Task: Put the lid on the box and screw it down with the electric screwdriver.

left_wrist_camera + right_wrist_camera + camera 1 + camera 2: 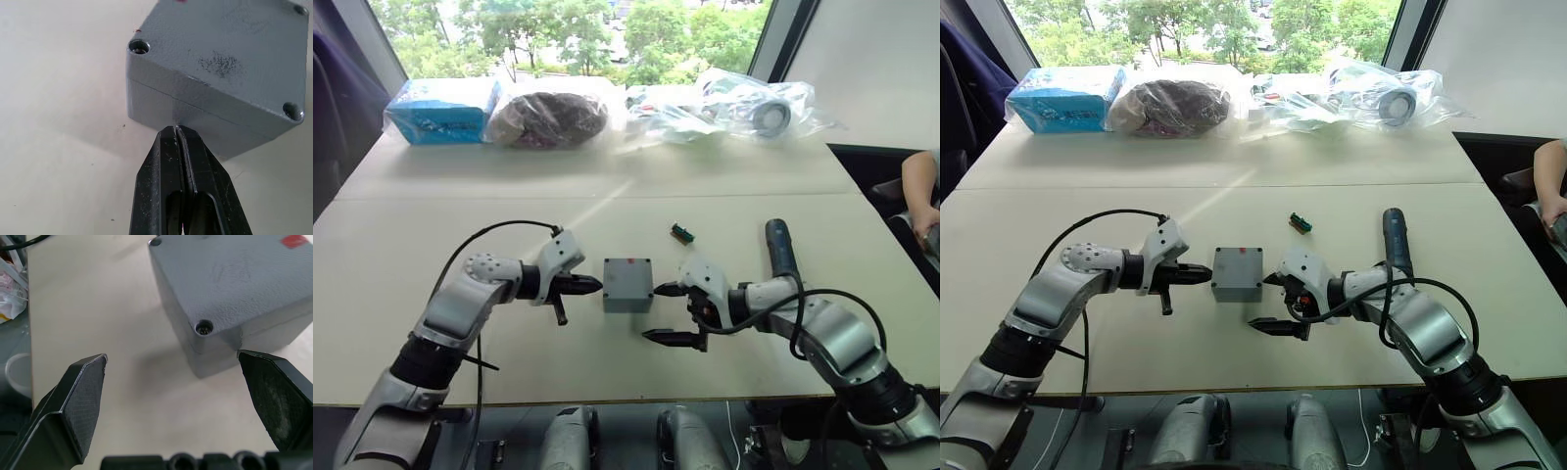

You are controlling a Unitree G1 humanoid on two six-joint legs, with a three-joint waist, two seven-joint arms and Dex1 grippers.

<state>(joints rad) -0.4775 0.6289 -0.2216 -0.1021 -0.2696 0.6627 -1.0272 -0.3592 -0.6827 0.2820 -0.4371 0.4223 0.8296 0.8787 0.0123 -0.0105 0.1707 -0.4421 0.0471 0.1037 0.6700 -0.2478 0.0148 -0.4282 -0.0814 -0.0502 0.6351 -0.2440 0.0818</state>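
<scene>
The grey box (pixel 627 297) stands at the middle of the table with the lid (pixel 627 272) lying on top of it; a seam shows between the lid (pixel 220 54) and the box wall (pixel 156 100), and a red mark (pixel 295 241) sits on the lid. My left gripper (pixel 597 286) is shut, its tips (pixel 176 129) right at the box's left wall. My right gripper (pixel 651 313) is open beside the box's right near corner, holding nothing. The electric screwdriver (pixel 780 248) lies on the table to the right, behind my right arm.
A small green-brown part (pixel 681 232) lies behind the box. At the table's far edge are a blue packet (pixel 440 111), a dark bag (pixel 548 119) and clear plastic bags (pixel 744 103). A person's arm (pixel 920 186) shows at the right edge.
</scene>
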